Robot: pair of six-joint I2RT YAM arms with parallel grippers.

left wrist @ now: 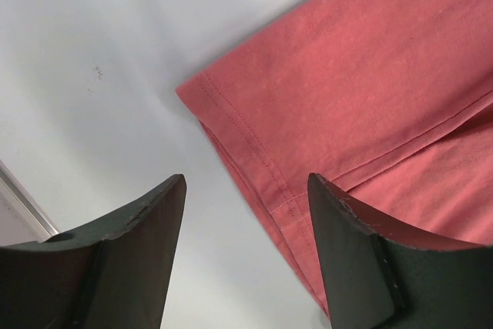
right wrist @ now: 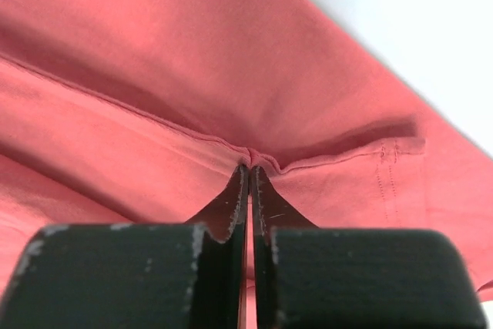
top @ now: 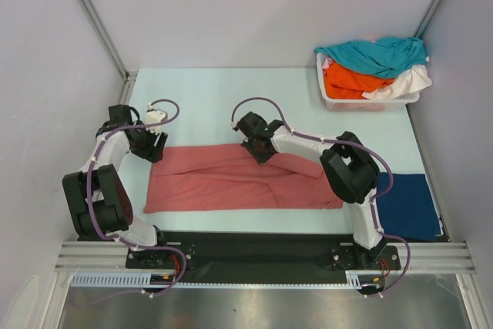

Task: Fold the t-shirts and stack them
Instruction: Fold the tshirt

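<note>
While the dusty salmon-red cloth t-shirt (top: 231, 182) lies spread flat, lengthwise left to right, on the pale desk (top: 200, 98) near the arms, the right tool (right wrist: 250, 171) is clamped on a pinched ridge of cloth just short of its far edge. The left tool (left wrist: 246, 182) stands with jaws apart over the shirt's far left corner, gripping nothing.

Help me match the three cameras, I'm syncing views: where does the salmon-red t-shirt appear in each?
Top external: salmon-red t-shirt spread across the middle of the pale table.
Left wrist: its hemmed corner, upper right, beyond the open left gripper.
Right wrist: fills nearly the whole picture, pinched by the shut right gripper.
Shared landmark: that pale table, bare beside the shirt in all three.
</note>
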